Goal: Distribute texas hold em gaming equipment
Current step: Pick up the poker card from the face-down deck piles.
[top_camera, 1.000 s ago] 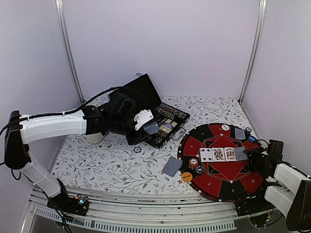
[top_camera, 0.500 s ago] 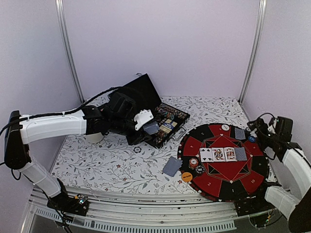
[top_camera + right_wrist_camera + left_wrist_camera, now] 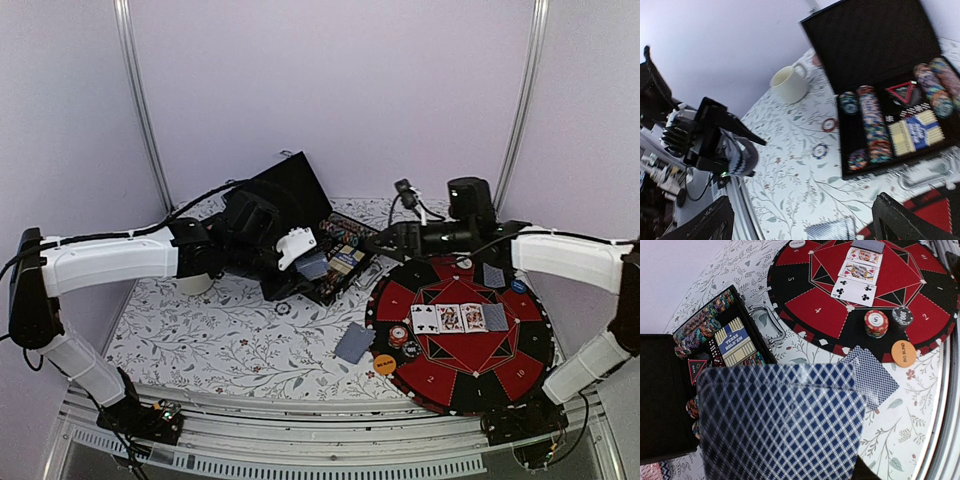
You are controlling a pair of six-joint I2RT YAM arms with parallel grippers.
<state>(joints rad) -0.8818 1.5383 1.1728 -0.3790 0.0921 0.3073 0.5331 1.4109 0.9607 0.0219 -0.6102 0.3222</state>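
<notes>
My left gripper [image 3: 306, 262] hangs over the open black case [image 3: 345, 255], shut on a small stack of blue-backed playing cards [image 3: 780, 425] that hides its fingers in the left wrist view. My right gripper [image 3: 378, 243] hovers open between the case and the round red and black mat [image 3: 455, 385], holding nothing. On the mat lie three face-up cards [image 3: 449, 318] with a face-down card [image 3: 494, 316] beside them, a chip stack [image 3: 399, 336] and a black chip [image 3: 411, 349]. An orange button [image 3: 385, 364] sits at the mat's near-left edge. A face-down card [image 3: 355, 343] lies on the cloth.
The case [image 3: 890, 75] holds rows of chips [image 3: 872, 125] and a card box [image 3: 917, 132]. Two loose chips [image 3: 820, 150] lie on the flowered cloth. A cream cup [image 3: 788, 83] stands left of the case. A white button [image 3: 464, 263], a blue button [image 3: 518, 285] and another face-down card [image 3: 493, 275] sit on the mat's far side.
My right arm has swung from the mat's right edge up and across to the case, and its jaws have opened wide. The left arm and its cards have not moved.
</notes>
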